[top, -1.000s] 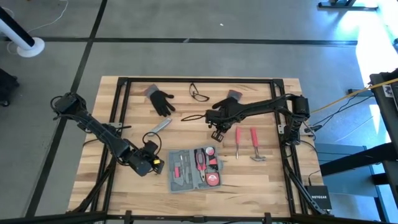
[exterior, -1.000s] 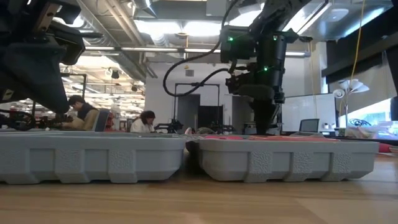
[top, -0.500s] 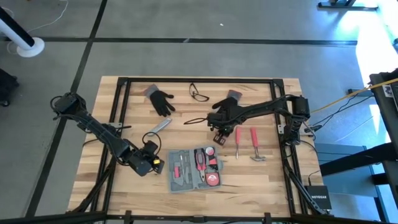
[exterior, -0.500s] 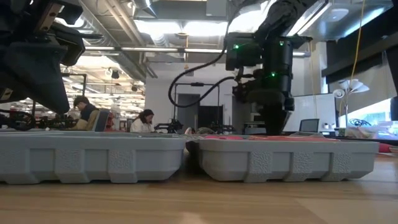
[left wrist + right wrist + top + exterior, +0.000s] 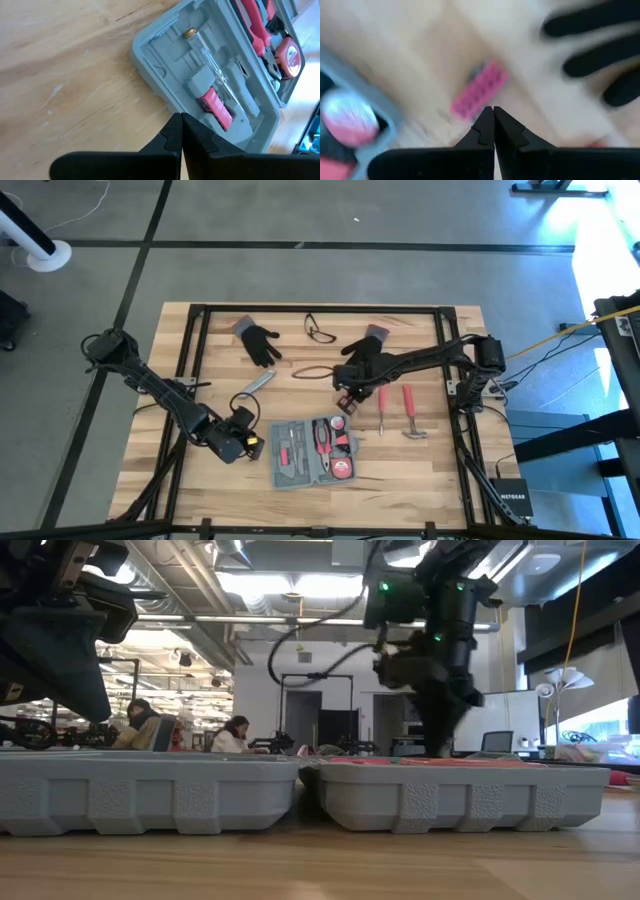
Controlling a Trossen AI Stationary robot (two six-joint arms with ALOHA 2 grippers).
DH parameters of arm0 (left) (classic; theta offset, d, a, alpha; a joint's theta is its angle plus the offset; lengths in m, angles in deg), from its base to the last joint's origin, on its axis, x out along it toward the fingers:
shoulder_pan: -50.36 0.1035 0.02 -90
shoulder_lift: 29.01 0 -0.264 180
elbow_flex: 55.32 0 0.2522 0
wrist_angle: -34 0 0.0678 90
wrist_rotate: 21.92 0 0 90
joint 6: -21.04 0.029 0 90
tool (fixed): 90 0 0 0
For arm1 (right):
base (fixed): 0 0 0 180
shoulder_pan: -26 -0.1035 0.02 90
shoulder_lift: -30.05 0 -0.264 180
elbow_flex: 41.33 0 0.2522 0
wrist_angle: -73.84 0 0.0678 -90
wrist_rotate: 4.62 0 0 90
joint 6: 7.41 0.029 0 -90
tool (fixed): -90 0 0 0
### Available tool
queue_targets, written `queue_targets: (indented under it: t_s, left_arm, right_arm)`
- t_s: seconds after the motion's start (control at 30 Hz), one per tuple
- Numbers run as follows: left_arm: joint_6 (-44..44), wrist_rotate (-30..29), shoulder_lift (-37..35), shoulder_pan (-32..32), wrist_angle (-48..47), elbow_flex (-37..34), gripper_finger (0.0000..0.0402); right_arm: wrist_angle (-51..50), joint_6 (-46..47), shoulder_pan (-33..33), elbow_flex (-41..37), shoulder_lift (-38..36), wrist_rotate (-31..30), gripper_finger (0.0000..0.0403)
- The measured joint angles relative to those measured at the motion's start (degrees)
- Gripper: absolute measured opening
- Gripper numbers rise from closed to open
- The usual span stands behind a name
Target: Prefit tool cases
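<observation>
The tool case (image 5: 310,450) lies open and flat near the table's front edge, blue-grey, with red-handled tools in its recesses; the low view shows its two halves (image 5: 150,795) side by side. My left gripper (image 5: 248,442) is shut, with its tips (image 5: 179,120) at the case's left rim. My right gripper (image 5: 344,397) is shut and points down over bare table between the case and a black glove (image 5: 365,352). A small pink block (image 5: 480,90) lies on the wood just beyond its tips (image 5: 493,112). My left gripper has its shut fingertips at the outer left rim of the case (image 5: 160,100), slanting down from the table's left. Whether they touch the rim I cannot tell. My right gripper touches nothing that shows.
A red screwdriver (image 5: 381,408) and a red-handled hammer (image 5: 410,412) lie right of my right gripper. A second black glove (image 5: 260,342), glasses (image 5: 320,330) and a slim grey bar (image 5: 258,383) lie farther back. People sit in the room beyond the table (image 5: 135,720).
My right gripper has rolled about its own pointing line and tipped a little, staying shut; its wrist has drifted slightly toward the table's front edge. The case and my left gripper have kept still.
</observation>
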Motion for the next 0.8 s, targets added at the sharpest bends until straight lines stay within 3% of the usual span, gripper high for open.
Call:
queue_targets:
  t_s: [0.2,0.43,0.8]
  left_arm:
    - [1.86,0.00,0.00,0.00,0.00,0.00,0.0000]
    - [2.24,0.01,0.00,0.00,0.01,0.00,0.0000]
    - [2.08,0.04,0.00,0.00,0.20,0.00,0.0000]
  right_arm:
    - [8.60,3.84,0.26,1.40,2.13,0.21,0.0000]
    - [8.81,8.40,0.72,1.31,5.87,-1.17,0.0000]
    - [3.85,7.62,-0.13,1.29,5.86,-0.83,0.0000]
